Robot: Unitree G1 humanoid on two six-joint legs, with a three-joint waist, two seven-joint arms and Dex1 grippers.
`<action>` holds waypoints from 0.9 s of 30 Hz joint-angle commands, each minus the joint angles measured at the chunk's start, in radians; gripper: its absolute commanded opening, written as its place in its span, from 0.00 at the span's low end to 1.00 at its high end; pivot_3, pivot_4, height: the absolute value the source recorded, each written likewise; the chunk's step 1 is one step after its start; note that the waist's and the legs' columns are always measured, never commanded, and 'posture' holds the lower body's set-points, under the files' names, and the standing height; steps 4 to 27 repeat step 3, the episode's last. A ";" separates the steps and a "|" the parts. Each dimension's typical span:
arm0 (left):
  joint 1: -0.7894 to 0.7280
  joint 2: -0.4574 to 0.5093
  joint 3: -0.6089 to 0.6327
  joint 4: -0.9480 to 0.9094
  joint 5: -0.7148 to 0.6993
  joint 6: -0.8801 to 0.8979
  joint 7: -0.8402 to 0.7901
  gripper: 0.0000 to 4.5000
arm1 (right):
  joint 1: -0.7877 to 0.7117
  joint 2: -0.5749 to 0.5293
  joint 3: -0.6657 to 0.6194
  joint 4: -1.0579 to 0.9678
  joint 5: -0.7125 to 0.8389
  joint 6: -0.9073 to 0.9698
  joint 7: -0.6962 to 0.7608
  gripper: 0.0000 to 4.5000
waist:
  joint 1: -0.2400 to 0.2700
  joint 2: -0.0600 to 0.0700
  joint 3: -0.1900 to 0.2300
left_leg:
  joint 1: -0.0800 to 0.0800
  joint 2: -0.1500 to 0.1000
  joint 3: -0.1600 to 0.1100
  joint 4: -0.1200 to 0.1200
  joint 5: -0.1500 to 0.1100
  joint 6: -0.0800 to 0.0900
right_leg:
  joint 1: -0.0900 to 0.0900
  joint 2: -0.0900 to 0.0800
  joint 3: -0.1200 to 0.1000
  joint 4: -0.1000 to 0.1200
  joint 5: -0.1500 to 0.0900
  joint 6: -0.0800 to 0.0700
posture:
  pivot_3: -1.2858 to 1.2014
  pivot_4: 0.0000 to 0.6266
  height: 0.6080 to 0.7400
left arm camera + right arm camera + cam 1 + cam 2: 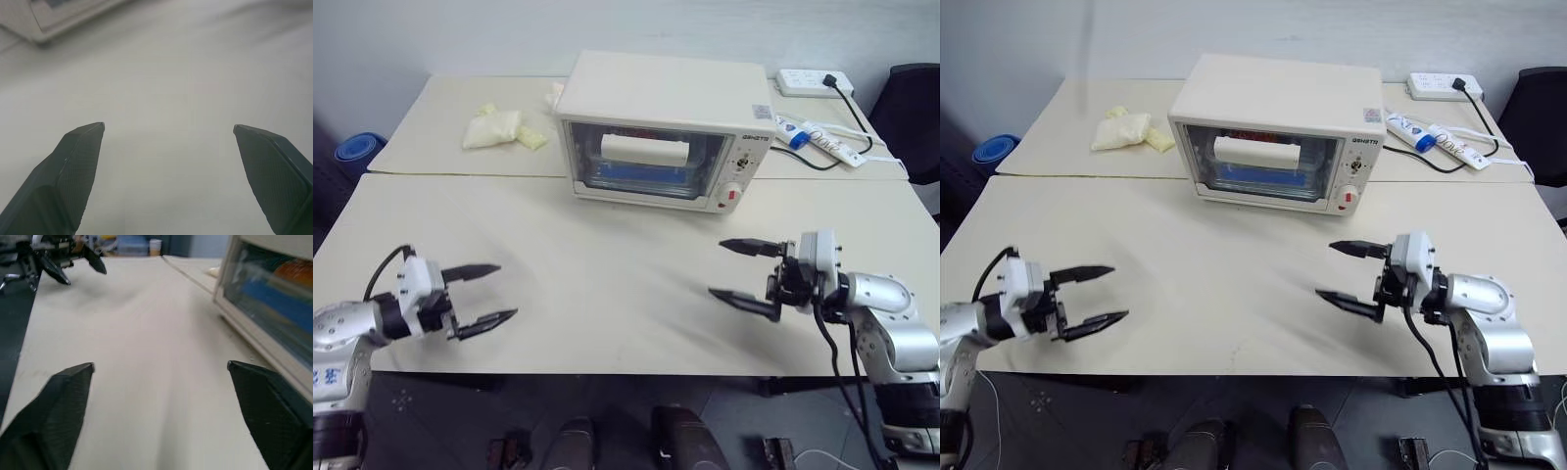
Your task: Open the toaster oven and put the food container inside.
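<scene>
Pale beige tabletops, 2 of them pushed together with a seam running across, fill the scene under a plain grey-white wall; the near table (607, 294) is smooth and matte. At the far side of it, near the seam, stands the cream-white boxy toaster oven (666, 127), its glass drop-down door shut, with knobs and a red button on its right panel. Through the glass shows the clear plastic food container with blue sides (641, 168), sitting inside the oven behind the white bar handle. The right wrist view (274, 298) adds an orange-brown patch above the blue behind the glass, too blurred to identify. On the far table to the left lies a crumpled pale yellow plastic bag (499, 127); to the right a white power strip (815, 82) with a black cable, and a white tube with a blue cap (806, 135). The left gripper (491, 292), 2 tapered black fingers with finely textured inner faces, hovers over the near-left table, spread wide and holding nothing. The right gripper (734, 270) points left over the near-right table, fingers likewise wide apart and empty. A dark chair (915, 108) stands at far right.
</scene>
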 commanded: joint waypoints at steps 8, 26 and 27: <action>0.051 -0.001 0.055 -0.004 0.035 -0.094 0.051 1.00 | 0.042 -0.024 -0.040 0.084 -0.036 -0.145 0.054 0.99 | 0.002 0.000 0.000 | 0.001 0.000 0.000 0.000 0.001 0.000 | 0.001 0.000 0.000 0.001 0.000 0.000 | 0.52 0.24 1.00; 0.051 -0.001 0.055 -0.004 0.035 -0.094 0.051 1.00 | 0.042 -0.024 -0.040 0.084 -0.036 -0.145 0.054 0.99 | 0.002 0.000 0.000 | 0.001 0.000 0.000 0.000 0.001 0.000 | 0.001 0.000 0.000 0.001 0.000 0.000 | 0.52 0.24 1.00; 0.051 -0.001 0.055 -0.004 0.035 -0.094 0.051 1.00 | 0.042 -0.024 -0.040 0.084 -0.036 -0.145 0.054 0.99 | 0.002 0.000 0.000 | 0.001 0.000 0.000 0.000 0.001 0.000 | 0.001 0.000 0.000 0.001 0.000 0.000 | 0.52 0.24 1.00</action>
